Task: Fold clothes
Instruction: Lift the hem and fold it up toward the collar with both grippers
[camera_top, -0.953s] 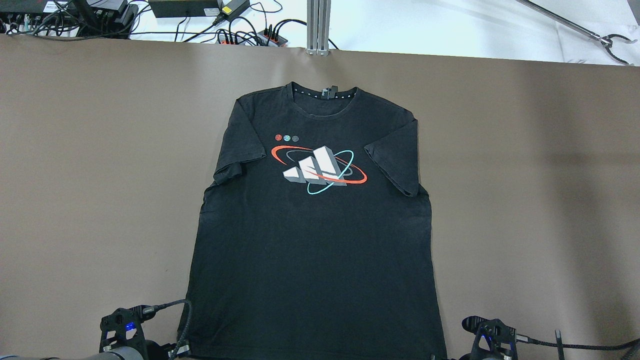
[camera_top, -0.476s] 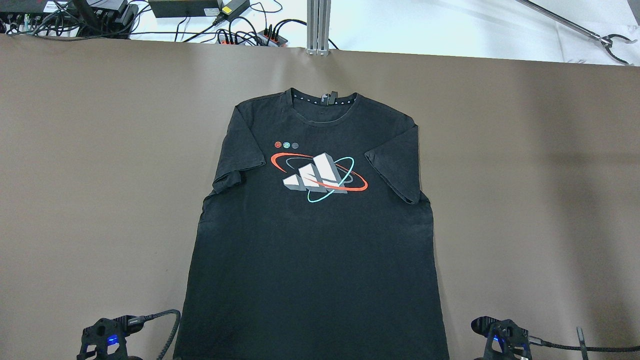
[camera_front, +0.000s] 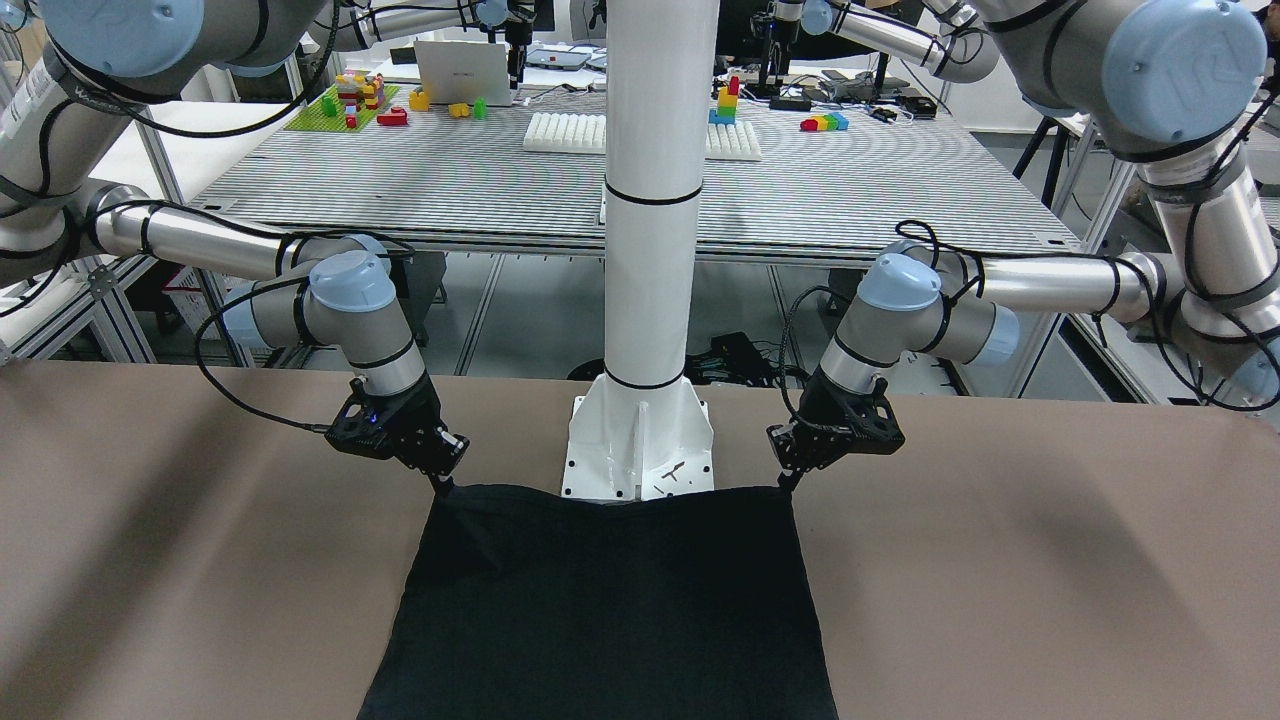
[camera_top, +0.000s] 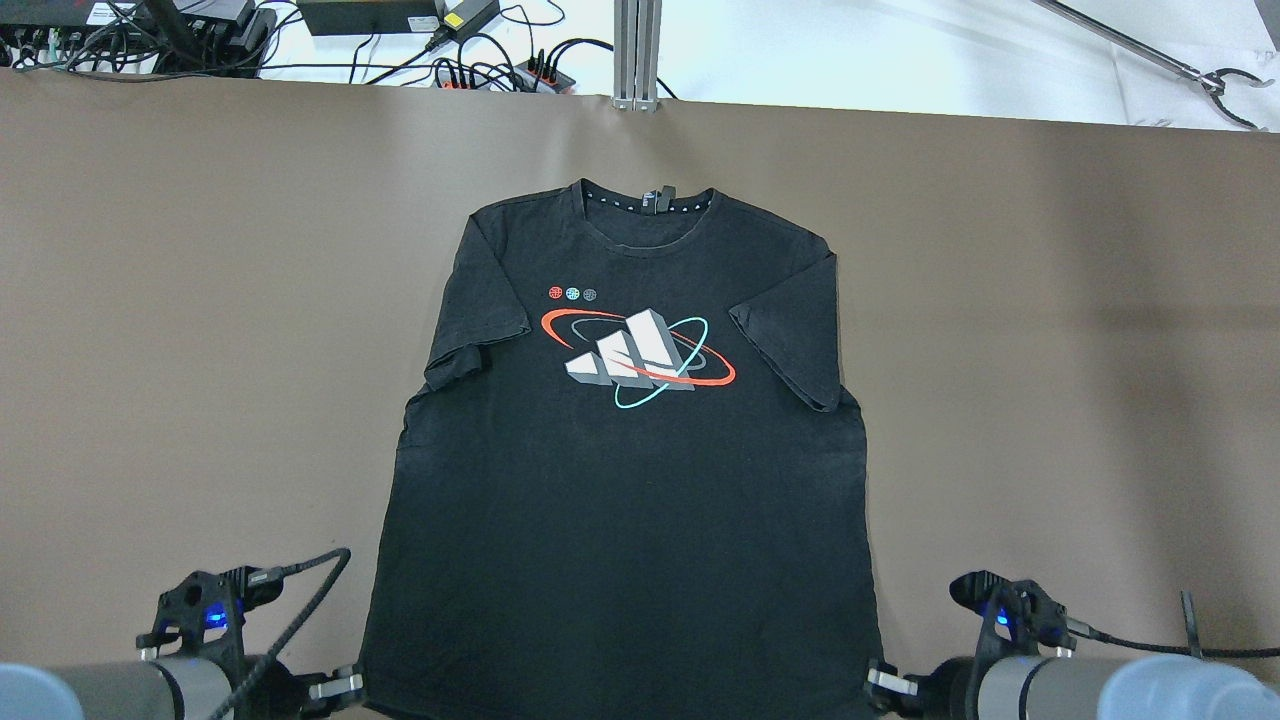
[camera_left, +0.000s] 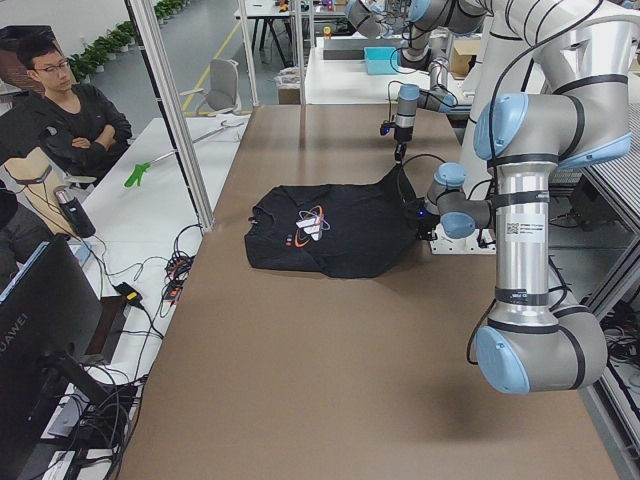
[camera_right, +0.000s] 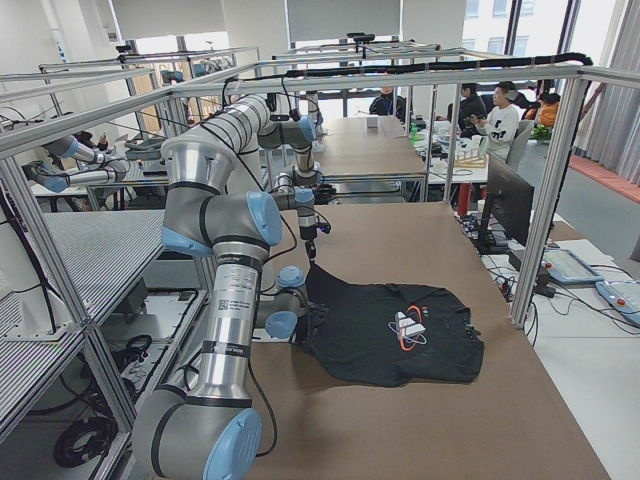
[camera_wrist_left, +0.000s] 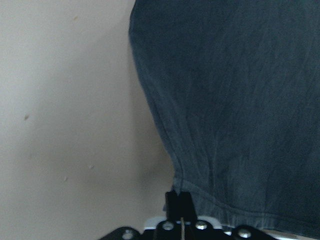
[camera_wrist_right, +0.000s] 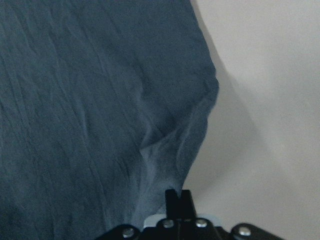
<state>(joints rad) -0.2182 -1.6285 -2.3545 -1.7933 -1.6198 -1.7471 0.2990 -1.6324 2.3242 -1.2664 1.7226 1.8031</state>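
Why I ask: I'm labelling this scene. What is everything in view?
T-shirt: one, black with red, white and teal print, hem end lifted off the table, the rest flat, collar away from the robot.
Table: one, brown, under the T-shirt.
Pillar: one, white, at the table's robot-side edge, by the hem.
Cables: several, black, beyond the table's far edge.
People: several; the clearest in black, arms crossed, across the table.
Left claw: one, black, shut on a hem corner.
Right claw: one, black, shut on the other hem corner.

A big brown table (camera_top: 1050, 350) stands in a bright room with a white pillar (camera_front: 652, 250) and tall windows (camera_right: 520, 22).
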